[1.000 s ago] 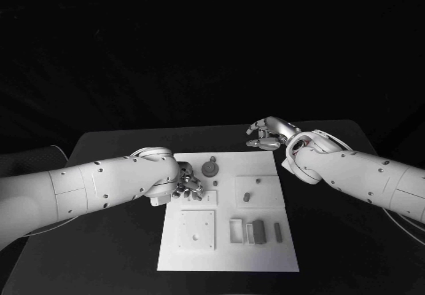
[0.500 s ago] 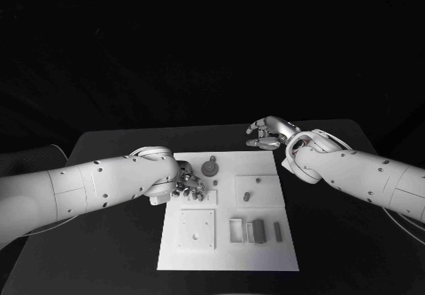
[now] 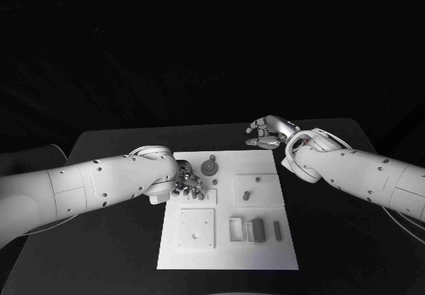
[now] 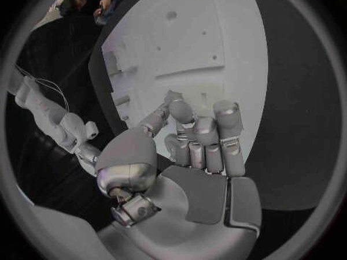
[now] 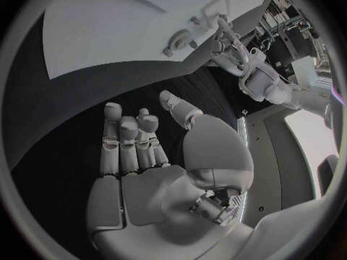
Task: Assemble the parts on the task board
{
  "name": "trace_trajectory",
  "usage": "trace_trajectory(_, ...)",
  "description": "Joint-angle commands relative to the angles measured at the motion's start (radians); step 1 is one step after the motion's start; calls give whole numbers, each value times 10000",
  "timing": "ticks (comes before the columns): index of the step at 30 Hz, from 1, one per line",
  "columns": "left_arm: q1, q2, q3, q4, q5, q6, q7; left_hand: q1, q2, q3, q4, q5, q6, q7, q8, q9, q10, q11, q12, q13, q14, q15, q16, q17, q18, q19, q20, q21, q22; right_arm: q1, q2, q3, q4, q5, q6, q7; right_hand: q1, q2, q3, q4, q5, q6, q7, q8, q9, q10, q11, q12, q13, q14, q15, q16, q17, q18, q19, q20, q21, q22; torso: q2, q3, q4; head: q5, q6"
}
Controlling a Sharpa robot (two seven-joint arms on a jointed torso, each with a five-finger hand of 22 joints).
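Head view: left hand (fingers curled) over task board.

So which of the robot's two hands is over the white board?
The left hand: its fingers hang over the task board's left edge. The right hand sits past the board's far right corner, above the black table.

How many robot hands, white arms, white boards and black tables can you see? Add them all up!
Hands: 2, left hand and right hand
White arms: 2, left arm and right arm
Task board: 1
Table: 1
Total: 6
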Motion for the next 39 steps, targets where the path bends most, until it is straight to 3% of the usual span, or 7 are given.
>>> trace_trajectory(1,0,14,4,7,0,-4,137,113,2,-17,-96,-25,-33,59,-17,-3,-42,-2,43,-10,-36,-36,59,1,172,-51,9,19,165,-6,-1,4,17,-88,66,69,83,8,-10,43,44,8,41,36,-16,-44,-32,3,-13,12,-90,8,-13,146,-57,23,-44,74,-1,3,5,-4,-3)
trace_trajectory(15,-17,55,3,18,-215,-240,234,922,111,146,-751,181,-116,99,-60,-40,-81,31,105,-56,-55,-12,67,-9,181,-34,39,31,147,-6,-4,4,54,-88,63,78,65,11,-17,63,44,4,42,36,-20,-42,-31,7,-17,13,-90,10,-14,146,-55,24,-44,74,0,-1,5,-21,-10)
trace_trajectory(29,-39,72,3,45,-224,-570,363,993,78,141,-781,223,-208,143,-140,-88,-79,72,126,-64,-64,16,68,-9,179,-34,48,22,140,-6,-17,4,81,-88,62,73,57,15,-18,77,48,6,41,38,-24,-42,-32,11,-22,14,-90,12,-17,146,-54,25,-44,74,0,-1,8,-35,-20)
trace_trajectory(39,-47,60,5,52,-223,-735,420,836,-160,53,-596,196,-185,154,-172,-128,-80,83,152,-81,-57,32,72,-9,180,-17,55,6,124,-6,-21,4,91,-88,71,71,52,21,-17,88,55,4,41,38,-27,-42,-32,13,-26,14,-90,14,-18,146,-53,24,-44,73,-4,5,7,-38,-7)
